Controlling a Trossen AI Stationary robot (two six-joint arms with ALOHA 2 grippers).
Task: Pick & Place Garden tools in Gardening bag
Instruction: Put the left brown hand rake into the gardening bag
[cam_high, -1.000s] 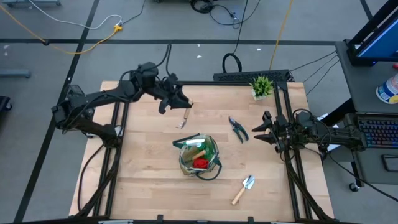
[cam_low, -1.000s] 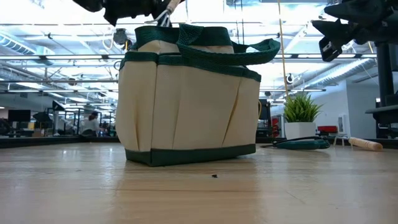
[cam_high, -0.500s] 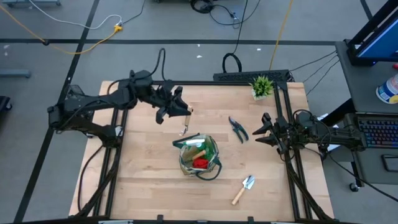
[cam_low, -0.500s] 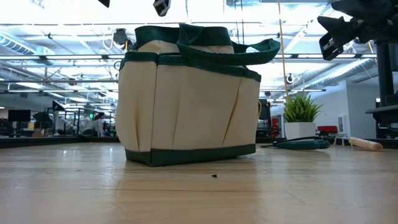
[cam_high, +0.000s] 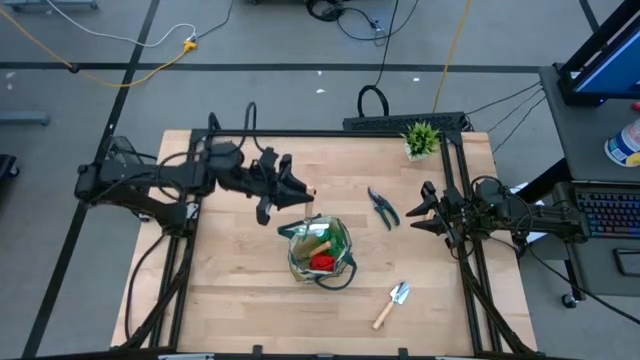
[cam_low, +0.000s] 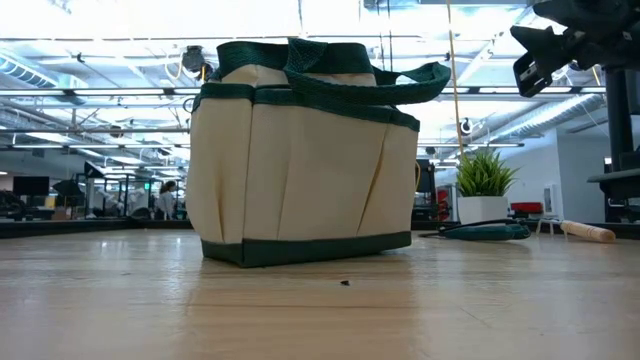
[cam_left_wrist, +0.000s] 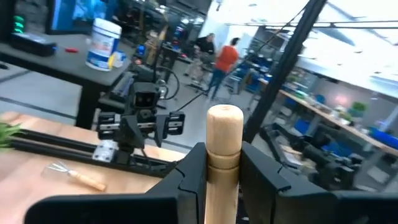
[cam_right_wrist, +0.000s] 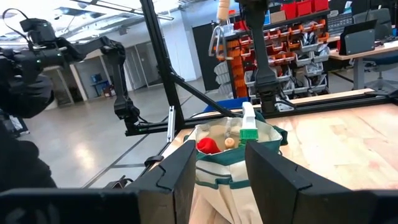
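Note:
The beige gardening bag with green trim stands upright mid-table, holding a red glove, a green-white item and a wooden handle. My left gripper hovers over the bag's far-left rim, shut on a wooden-handled garden tool. That tool's metal head hangs above the bag. My right gripper waits open at the table's right side, nothing between its fingers. Dark pruning shears and a trowel lie flat on the table. My left gripper pinches the tool's wooden handle between its two fingers, a little below the handle's rounded free end. The fingers reach in level and lie across the handle. The tool hangs upright, free end up and metal head down, clear of bag and table.
A small potted plant stands at the far right corner. The shears lie between the bag and my right gripper; the trowel lies near the front right. Bare wood spreads left of and in front of the bag.
My left gripper has moved from just beyond the bag toward the near edge and the bag, still shut on the tool and carrying it along. It has risen out of the low view's top edge. My right arm has kept still.

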